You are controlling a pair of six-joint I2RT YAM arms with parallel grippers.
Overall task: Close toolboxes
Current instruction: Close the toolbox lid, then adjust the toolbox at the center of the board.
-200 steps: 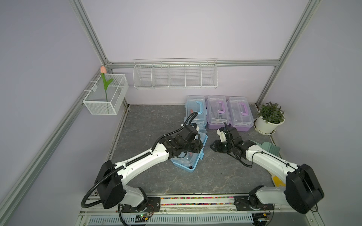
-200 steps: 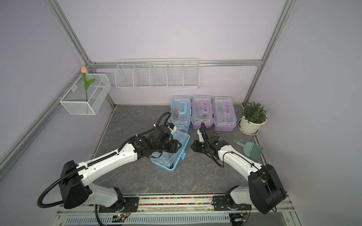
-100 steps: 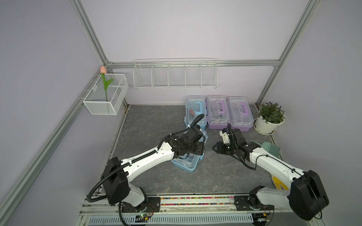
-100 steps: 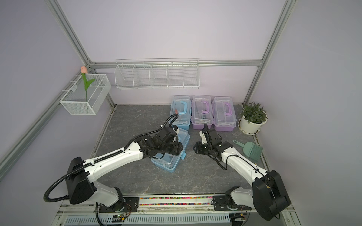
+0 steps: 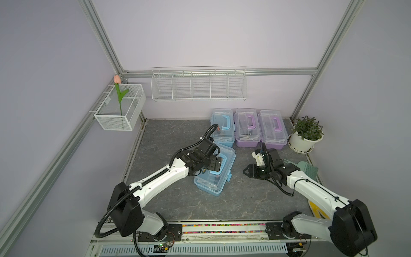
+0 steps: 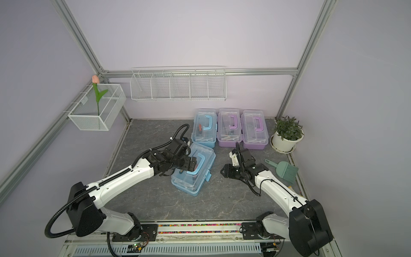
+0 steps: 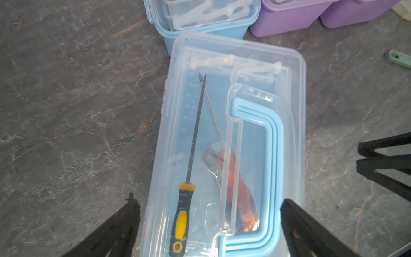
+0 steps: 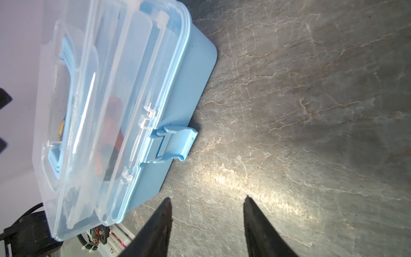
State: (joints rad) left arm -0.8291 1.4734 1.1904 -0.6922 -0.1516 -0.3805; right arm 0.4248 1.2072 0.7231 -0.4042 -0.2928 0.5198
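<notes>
1. Light blue plastic is the one to watch: the front toolbox [image 5: 214,171] sits slantwise on the grey table [image 5: 166,138]. It lies just in front of the back row: blue toolbox [image 5: 222,126], middle purple toolbox [image 5: 248,126], end purple toolbox [image 5: 272,128].
2. Its long axis runs from that back row towards the robot's base, skewed a little. The clear lid is down and the handle [image 7: 264,178] lies flat.
3. Here's the key spot: the latch [image 8: 175,142] is on the long side facing the right arm. In the right wrist view it juts away from the wall, and I'd judge it is not hooked over the lid's clear tab.
4. Right gripper [image 8: 208,198]: jaws apart, nothing between them, low over the table. The latch lies ahead of its tips and off towards the box, with bare table between.
5. Left gripper [image 7: 209,199]: directly above the lid, jaws spread wide and clamping nothing. One finger is outside the box's edge, the other over the handle side.
6. My call: the right arm is the nearer one to that latch. The press has to go across the short axis, into the wall, and the box could skid unless it is steadied from above.
</notes>
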